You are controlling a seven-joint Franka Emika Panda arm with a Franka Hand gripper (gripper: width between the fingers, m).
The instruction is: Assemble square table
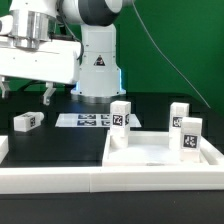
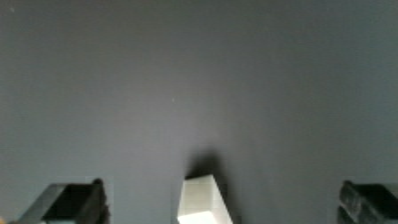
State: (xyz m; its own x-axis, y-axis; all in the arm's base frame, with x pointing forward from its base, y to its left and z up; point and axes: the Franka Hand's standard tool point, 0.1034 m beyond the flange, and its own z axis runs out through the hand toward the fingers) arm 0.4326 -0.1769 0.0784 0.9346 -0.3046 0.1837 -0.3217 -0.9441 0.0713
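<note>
The white square tabletop with a raised rim lies at the exterior view's right. Three white tagged legs stand upright on it: one at the back left, one at the back right, one at the right. A fourth leg lies loose on the black table at the left. My gripper hangs above the table, above that loose leg. In the wrist view the gripper is open, its dark fingers wide apart, with the narrow end of a white piece between them, untouched.
The marker board lies flat behind the tabletop, in front of the robot base. Long white border rails run along the front and at the far left. A grey cable hangs at the back right.
</note>
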